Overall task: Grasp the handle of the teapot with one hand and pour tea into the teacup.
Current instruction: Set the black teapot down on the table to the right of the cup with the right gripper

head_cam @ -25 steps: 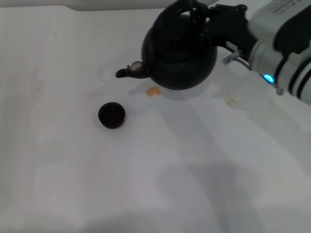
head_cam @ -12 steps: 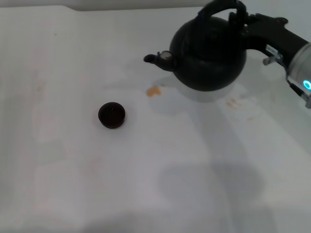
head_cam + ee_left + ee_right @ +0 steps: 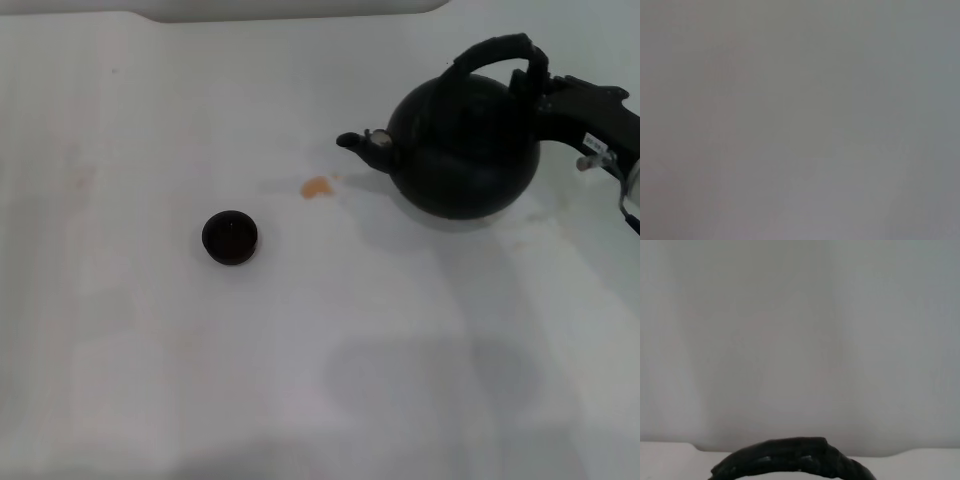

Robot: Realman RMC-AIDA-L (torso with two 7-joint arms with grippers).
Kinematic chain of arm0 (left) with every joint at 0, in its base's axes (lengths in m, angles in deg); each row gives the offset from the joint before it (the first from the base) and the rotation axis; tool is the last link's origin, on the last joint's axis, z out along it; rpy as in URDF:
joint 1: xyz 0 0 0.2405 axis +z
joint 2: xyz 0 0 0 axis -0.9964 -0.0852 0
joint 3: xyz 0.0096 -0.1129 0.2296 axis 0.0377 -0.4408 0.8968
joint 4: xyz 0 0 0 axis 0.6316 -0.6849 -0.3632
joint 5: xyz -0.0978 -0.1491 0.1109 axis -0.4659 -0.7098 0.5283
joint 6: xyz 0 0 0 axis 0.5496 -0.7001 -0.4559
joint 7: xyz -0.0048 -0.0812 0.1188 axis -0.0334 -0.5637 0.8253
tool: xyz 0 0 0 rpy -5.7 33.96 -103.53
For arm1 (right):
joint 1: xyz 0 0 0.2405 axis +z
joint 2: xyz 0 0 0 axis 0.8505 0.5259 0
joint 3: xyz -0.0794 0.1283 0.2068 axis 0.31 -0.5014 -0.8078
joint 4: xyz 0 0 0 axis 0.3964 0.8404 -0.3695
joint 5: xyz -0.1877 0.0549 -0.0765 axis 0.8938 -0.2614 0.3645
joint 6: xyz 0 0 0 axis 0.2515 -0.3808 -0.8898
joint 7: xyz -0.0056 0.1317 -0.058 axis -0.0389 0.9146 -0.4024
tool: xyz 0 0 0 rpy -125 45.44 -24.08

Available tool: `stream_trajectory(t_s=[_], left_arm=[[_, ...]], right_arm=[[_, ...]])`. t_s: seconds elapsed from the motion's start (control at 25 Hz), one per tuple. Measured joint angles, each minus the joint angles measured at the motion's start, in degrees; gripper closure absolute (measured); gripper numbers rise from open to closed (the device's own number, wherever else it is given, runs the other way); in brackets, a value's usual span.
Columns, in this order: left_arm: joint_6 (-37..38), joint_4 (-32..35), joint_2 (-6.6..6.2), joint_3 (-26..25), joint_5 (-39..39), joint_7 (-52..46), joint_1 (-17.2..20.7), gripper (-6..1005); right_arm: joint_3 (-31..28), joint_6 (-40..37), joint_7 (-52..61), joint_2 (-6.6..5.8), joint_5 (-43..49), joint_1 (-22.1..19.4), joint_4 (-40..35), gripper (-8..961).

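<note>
Upper right: the heavy-looking, rigid teapot (image 3: 465,150) is gripped at its rough handle (image 3: 495,50) by the clamped right gripper (image 3: 530,85); the teacup (image 3: 230,237) is left well apart.

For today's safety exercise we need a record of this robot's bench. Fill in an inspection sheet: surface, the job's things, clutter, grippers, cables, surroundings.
Surface: white table, with a small orange stain between cup and pot.
Job's things: large round matte black teapot, upright, spout toward the robot's left; its arched dark handle on top; tiny dark round teacup standing apart, well to the left of the spout.
Clutter: nothing seen.
Grippers: right gripper shut on the handle from the right; left gripper not in view, its wrist view shows only blank grey.
Cables: nothing seen.
Surroundings: plain pale wall beyond the table in the right wrist view.
</note>
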Motion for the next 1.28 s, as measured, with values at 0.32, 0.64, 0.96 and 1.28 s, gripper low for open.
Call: stream_trajectory(t_s=[0.32, 0.64, 0.96, 1.28], left_arm=[[0.2, 0.0, -0.08, 0.0, 0.0, 0.0, 0.0, 167], [0.3, 0.1, -0.09, 0.0, 0.0, 0.0, -0.2, 167], [0.1, 0.1, -0.09, 0.0, 0.0, 0.0, -0.3, 165], [-0.1, 0.1, -0.09, 0.0, 0.0, 0.0, -0.3, 166]], right_arm=[[-0.9, -1.1, 0.0, 0.02, -2.4, -1.1, 1.2, 797], [-3.6, -6.7, -0.2, 0.07, -3.2, -0.7, 5.0, 796], [-3.6, -6.4, -0.7, 0.08, -2.9, -0.5, 5.7, 796], [-3.6, -6.8, -4.8, 0.12, -2.7, -0.3, 6.1, 793]])
